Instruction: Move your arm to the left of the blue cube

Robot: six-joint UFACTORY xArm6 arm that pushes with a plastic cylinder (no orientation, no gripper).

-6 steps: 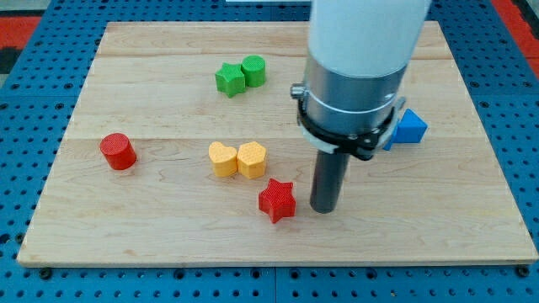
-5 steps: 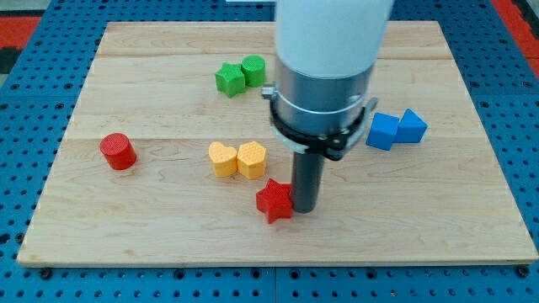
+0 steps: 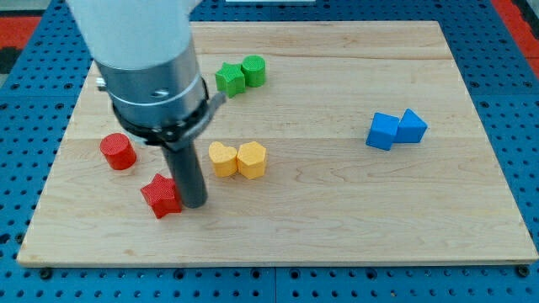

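My tip (image 3: pixel 193 204) touching red plastic star block (image 3: pixel 161 195), its right side — far left of blue plastic cube (image 3: pixel 383 132); no jaws fitted, nothing grasped.

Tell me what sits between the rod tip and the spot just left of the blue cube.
My tip rests against the red star, far to the view's left of the blue cube. On a straight line toward the cube's left side, the yellow heart and yellow hexagon lie just above that path and may be clipped. Beyond them nothing stands in the way.
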